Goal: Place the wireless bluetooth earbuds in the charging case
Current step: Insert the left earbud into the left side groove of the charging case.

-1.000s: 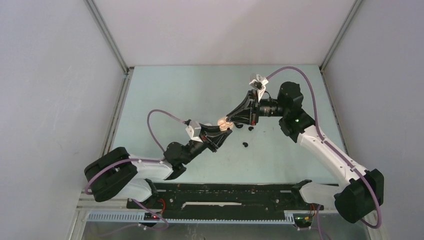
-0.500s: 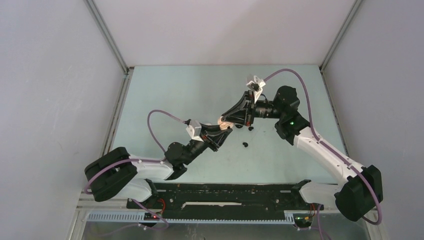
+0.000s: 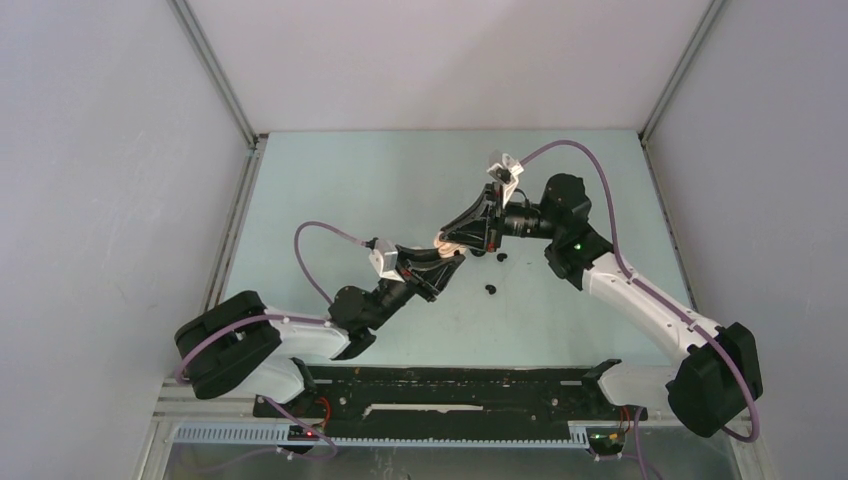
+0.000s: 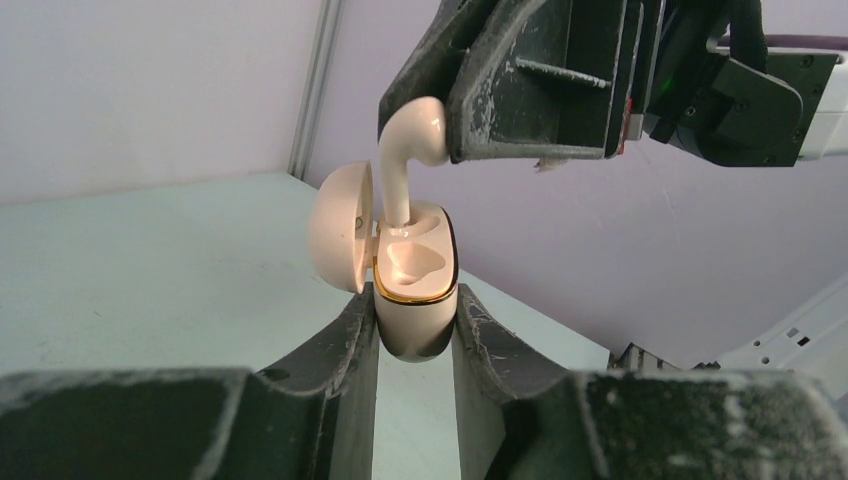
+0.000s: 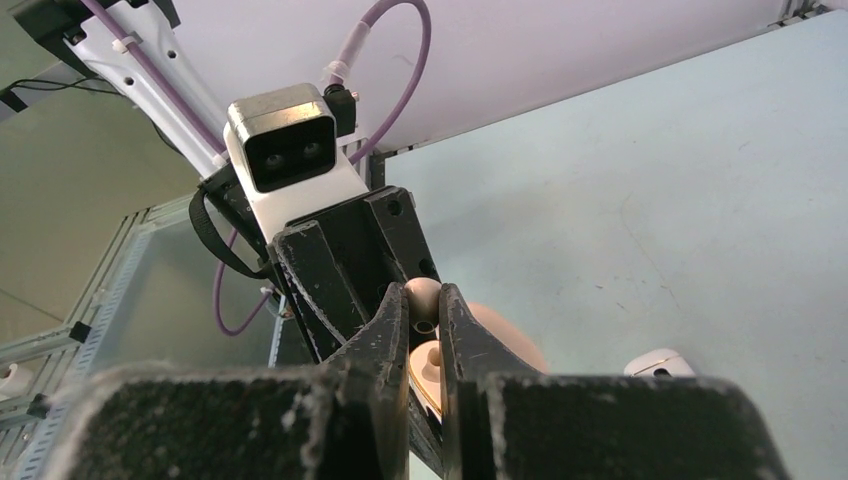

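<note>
My left gripper point(image 4: 415, 306) is shut on the cream charging case point(image 4: 416, 322), which has a gold rim and stands upright with its lid point(image 4: 338, 238) swung open to the left. My right gripper point(image 5: 424, 300) is shut on a cream earbud point(image 4: 408, 150) by its head. The stem points down into the rear slot of the case, and the front slot point(image 4: 415, 262) is bare. In the top view both grippers meet at the case point(image 3: 446, 243) mid-table. Two black earbuds point(image 3: 490, 289) point(image 3: 501, 257) lie on the table to the right of it.
A small white object point(image 5: 658, 361) with a gold line lies on the table left of the case. The right arm point(image 3: 600, 265) reaches in from the right, the left arm point(image 3: 330, 325) from the lower left. Grey walls enclose the pale green table point(image 3: 350, 190).
The right arm has shifted slightly left, bringing the held earbud closer over the case. The left arm and the case have stayed put.
</note>
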